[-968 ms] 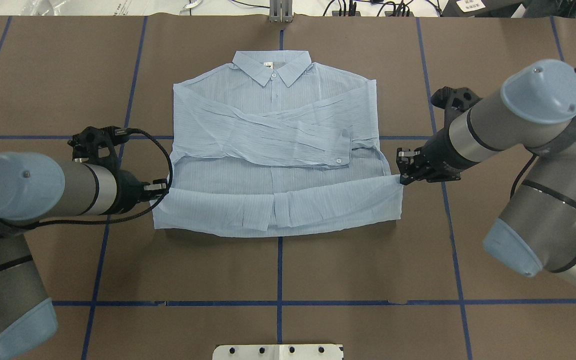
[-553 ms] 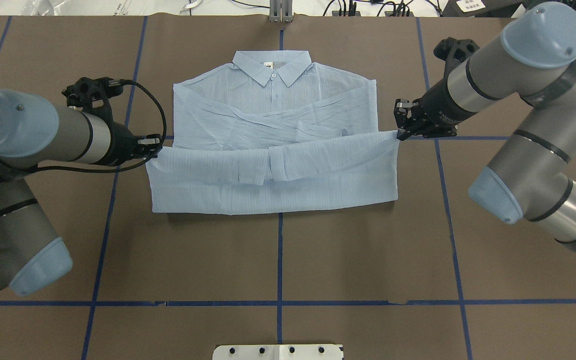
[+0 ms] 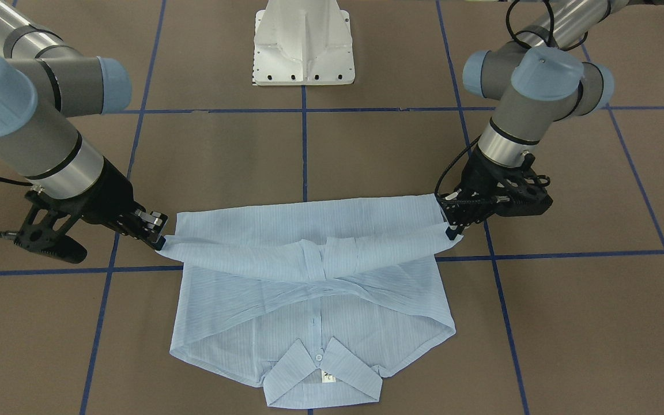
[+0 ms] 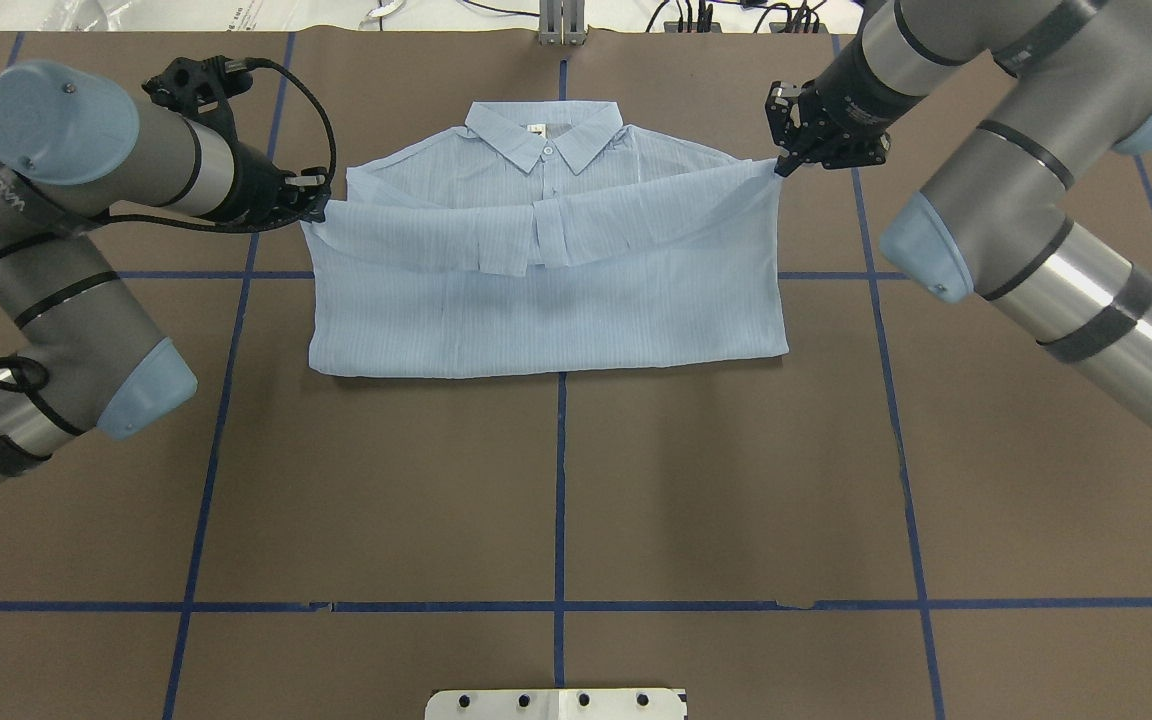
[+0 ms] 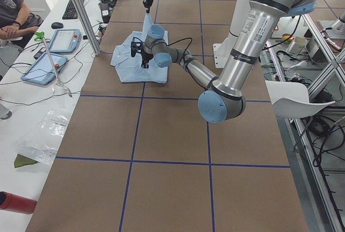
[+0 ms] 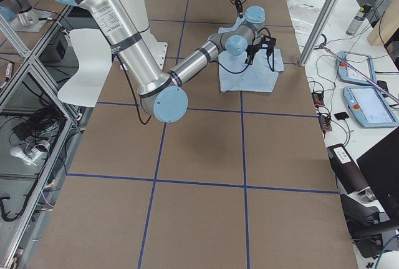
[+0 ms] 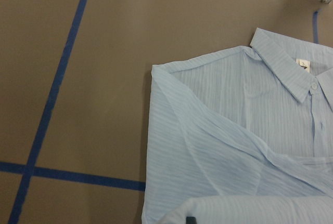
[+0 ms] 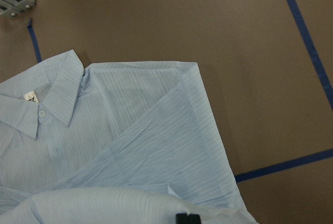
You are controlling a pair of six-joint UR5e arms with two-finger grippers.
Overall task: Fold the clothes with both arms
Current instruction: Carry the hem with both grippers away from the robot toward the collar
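Shirt [image 4: 546, 300] lies in the far middle of the table [image 4: 556, 500], its collar [image 4: 544, 135] pointing away from the robot and its lower half doubled up over the chest. You hold the hem by its two corners: the left tool [image 4: 314, 205] is pinching the corner on the robot's left and the right tool [image 4: 784, 160] is pinching the opposite one, each with its fingers closed on the cloth.

A second ago that hem crossed the lower part of the shirt. Since then you have carried it away from the robot, past the mid-point, and it now hangs over the mid-chest, well short of the shoulders. The fold crease nearest the robot has moved up with it, so the garment looks somewhat shallower than before. In the overhead view the crossed sleeves [image 3: 263, 288] are now covered, though the front-facing view still shows them under the raised edge.

The hem is not yet laid. It hangs stretched between the tools with a slight dip at the button placket, and the right corner sits a little further forward than the left. My read is that the half-fold is nearly done. What remains is to carry both corners farther and lower them together, level, so they land on the shoulders without covering the collar, and then let go.
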